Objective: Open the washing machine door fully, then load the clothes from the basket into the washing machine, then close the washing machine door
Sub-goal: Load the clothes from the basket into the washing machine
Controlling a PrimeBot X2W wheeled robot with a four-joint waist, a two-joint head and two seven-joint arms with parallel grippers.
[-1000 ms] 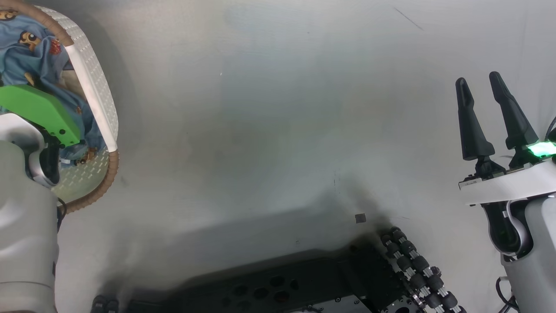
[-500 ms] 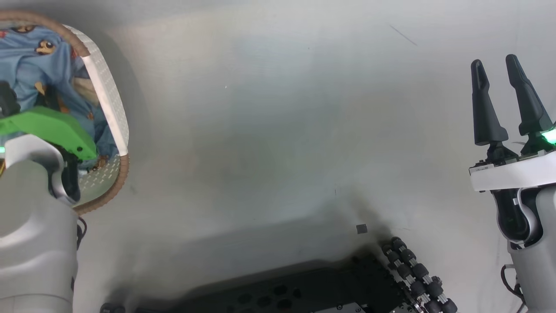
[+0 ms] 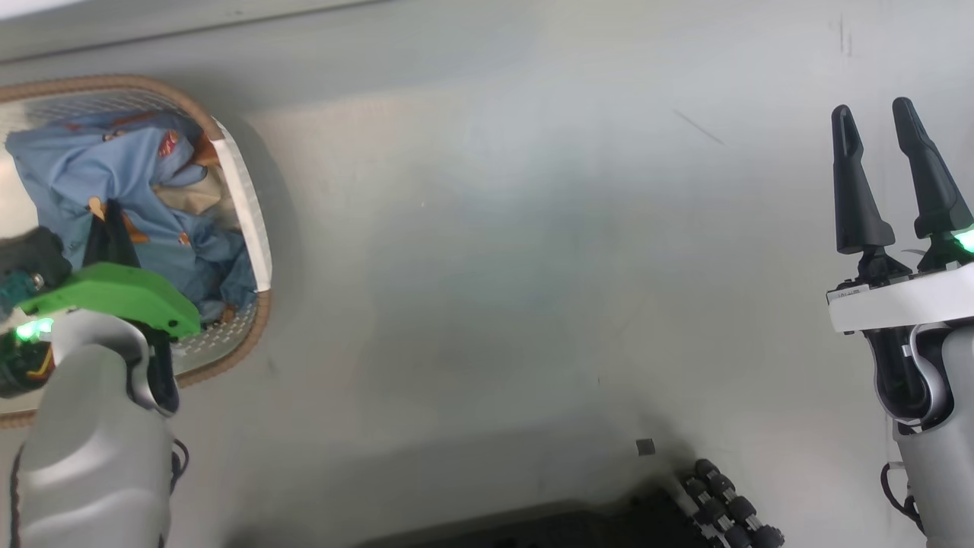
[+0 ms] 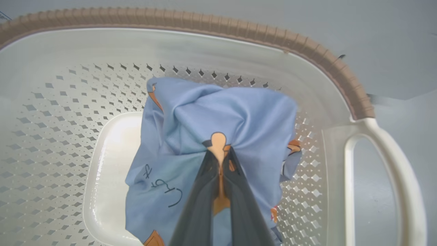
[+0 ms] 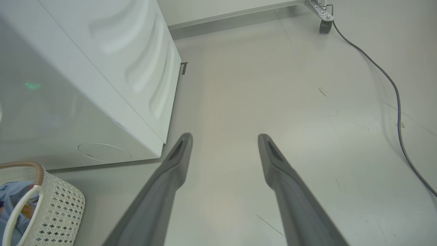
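Note:
The cream perforated basket (image 3: 242, 199) with a brown rim stands on the floor at the left. The light blue printed clothes (image 3: 114, 164) lie in it. My left gripper (image 3: 109, 228) reaches down into the basket. In the left wrist view the left gripper (image 4: 219, 150) is shut on a fold of the clothes (image 4: 218, 112), which bunch toward its tips above the basket (image 4: 239, 29) floor. My right gripper (image 3: 871, 110) stands open over bare floor at the right, nothing between the fingers. The right gripper (image 5: 225, 136) faces the floor beside the white washing machine (image 5: 85, 68). Its door is out of view.
A dark cable (image 5: 392, 89) runs across the floor on the right past a caster wheel (image 5: 326, 25). My base with its black rollers (image 3: 723, 495) sits at the bottom of the head view. The basket (image 5: 58, 205) stands just in front of the washing machine.
The head camera has tilted, so the basket now sits lower and further right and shows more fully. My left gripper's dark fingers now show on the fabric. The right gripper stays open.

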